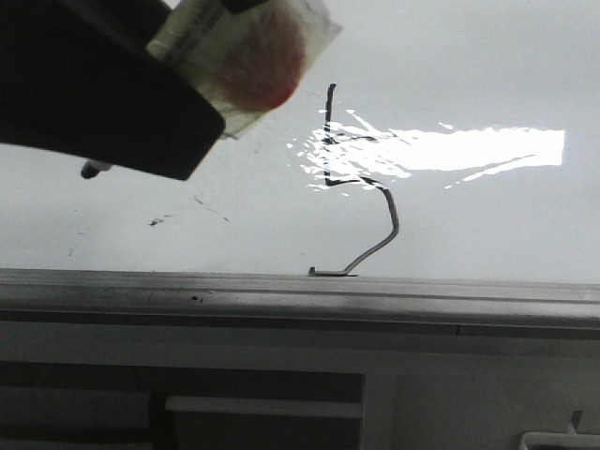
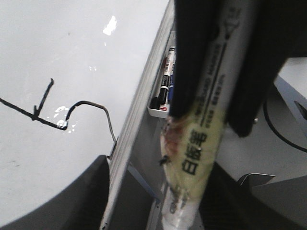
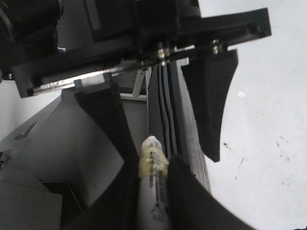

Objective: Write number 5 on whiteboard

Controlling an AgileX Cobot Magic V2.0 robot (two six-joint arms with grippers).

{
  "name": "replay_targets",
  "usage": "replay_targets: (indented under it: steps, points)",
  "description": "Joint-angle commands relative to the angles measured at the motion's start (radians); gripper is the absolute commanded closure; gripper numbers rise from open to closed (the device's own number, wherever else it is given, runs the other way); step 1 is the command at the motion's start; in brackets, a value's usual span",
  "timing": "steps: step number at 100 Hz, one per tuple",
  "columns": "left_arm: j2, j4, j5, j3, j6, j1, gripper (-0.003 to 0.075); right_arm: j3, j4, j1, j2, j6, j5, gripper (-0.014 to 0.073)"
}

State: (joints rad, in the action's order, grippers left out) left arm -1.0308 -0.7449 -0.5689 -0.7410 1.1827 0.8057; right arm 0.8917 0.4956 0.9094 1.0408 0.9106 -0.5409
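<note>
The whiteboard [image 1: 487,225] [image 2: 57,48] [image 3: 268,143] carries a thin black number 5 [image 1: 397,225] [image 2: 91,102], its tail ending at the grey rim [image 1: 375,291]. My right gripper [image 3: 152,163] [image 2: 208,122] is shut on a white marker [image 3: 152,191] [image 2: 216,96] wrapped in yellowish tape with a red stain. My left gripper [image 2: 172,191] is open, with its fingers [image 3: 211,105] spread on either side of the marker's end. In the front view the taped marker [image 1: 234,56] sits at the upper left, left of the 5, behind a dark gripper finger. Its black tip [image 1: 94,170] hangs near the board.
Small dark smudges [image 1: 155,222] mark the board left of the 5, and bright glare [image 1: 450,150] lies across its bar. A small tray with several spare markers [image 2: 163,91] hangs just off the board's rim. Grey frame parts lie below the rim.
</note>
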Motion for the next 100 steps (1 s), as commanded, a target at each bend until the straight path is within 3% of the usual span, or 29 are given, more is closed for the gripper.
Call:
replay_targets:
  steps: [1, 20, 55, 64, 79, 84, 92, 100]
  points:
    - [0.000, -0.052, 0.056, -0.036, -0.003, 0.008, 0.0459, 0.027, 0.026, 0.016, -0.011, 0.007, 0.053, 0.0658]
    - [-0.001, -0.054, 0.056, -0.036, -0.003, 0.008, 0.0743, 0.027, 0.026, 0.015, -0.011, 0.007, 0.053, 0.0658]
    - [-0.003, -0.066, 0.056, -0.036, -0.003, 0.008, 0.0741, 0.027, 0.029, 0.015, -0.011, 0.005, 0.054, 0.0644]
    - [-0.003, -0.074, 0.059, -0.036, -0.003, 0.005, 0.0740, 0.027, 0.029, 0.009, -0.011, -0.018, 0.083, 0.0530]
    - [-0.003, -0.081, 0.094, -0.034, -0.039, -0.010, 0.0741, 0.027, 0.029, -0.044, -0.040, -0.085, 0.137, 0.0159]
    - [-0.003, -0.081, 0.106, -0.034, -0.073, -0.018, 0.0741, 0.027, 0.029, -0.078, -0.065, -0.087, 0.137, 0.0076]
    - [-0.003, -0.081, 0.138, -0.034, -0.128, -0.038, 0.0741, 0.027, 0.029, -0.131, -0.112, -0.089, 0.135, 0.0052]
    - [-0.003, -0.081, 0.183, -0.034, -0.195, -0.053, 0.0741, 0.027, 0.029, -0.182, -0.167, -0.089, 0.135, 0.0109]
